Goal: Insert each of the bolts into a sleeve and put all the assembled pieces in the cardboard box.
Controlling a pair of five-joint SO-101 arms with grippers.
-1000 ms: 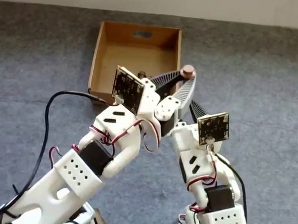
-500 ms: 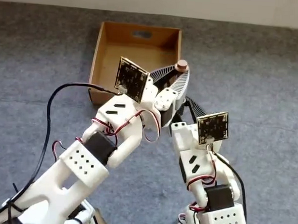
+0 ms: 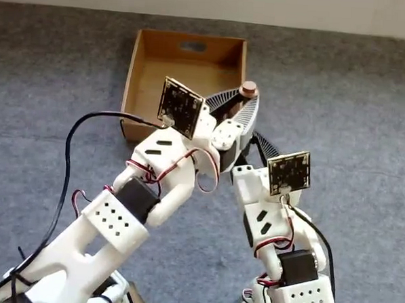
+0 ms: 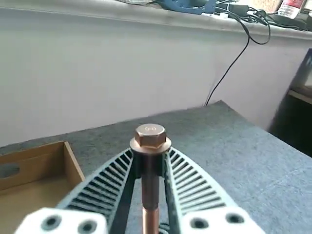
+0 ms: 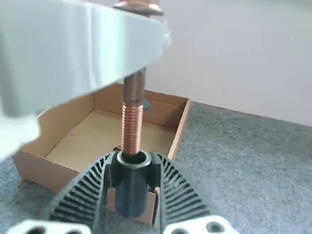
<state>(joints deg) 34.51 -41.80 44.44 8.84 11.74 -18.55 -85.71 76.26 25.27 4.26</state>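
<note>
My left gripper (image 4: 150,156) is shut on a copper bolt (image 4: 150,146), hex head up, threaded shank pointing down. In the high view the bolt head (image 3: 247,90) sits just right of the cardboard box (image 3: 140,67), held by the left gripper (image 3: 240,102). My right gripper (image 5: 130,183) is shut on a dark sleeve (image 5: 130,187), held upright beneath. The bolt's threaded end (image 5: 131,129) enters the sleeve's mouth. The left arm hides the right gripper's fingertips in the high view.
The open cardboard box (image 5: 161,105) lies on grey carpet behind both grippers; a piece lies inside near its front wall. A black cable (image 3: 65,171) loops along the left arm. Open carpet lies to the right of the arms.
The left gripper has carried the bolt a little left and toward the box, then settled over the sleeve. The right arm has stayed put.
</note>
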